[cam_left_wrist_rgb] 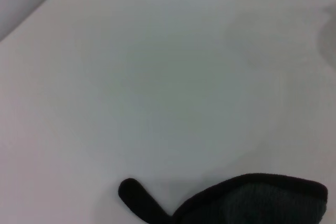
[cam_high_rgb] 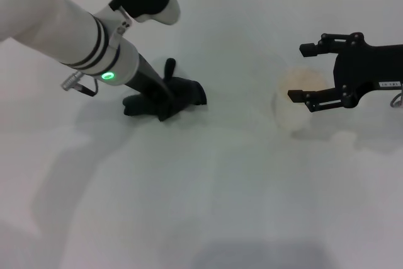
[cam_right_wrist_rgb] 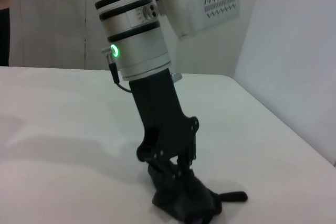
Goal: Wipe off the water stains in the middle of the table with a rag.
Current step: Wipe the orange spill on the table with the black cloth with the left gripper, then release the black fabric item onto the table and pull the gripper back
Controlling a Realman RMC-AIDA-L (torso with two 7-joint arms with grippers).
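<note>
The white counter (cam_high_rgb: 208, 206) is broad; my left pincer (cam_high_rgb: 165, 96) presses down, clamped on the black rag (cam_high_rgb: 179, 96), left of centre. My right pincer (cam_high_rgb: 307, 72) hangs open above a faint orange-brown stain on the counter, and my loose wad could slip free mid-wipe.

A bare lab-like room: broad white table (cam_high_rgb: 208, 206), plain pale walls (cam_right_wrist_rgb: 294, 51) behind it.
</note>
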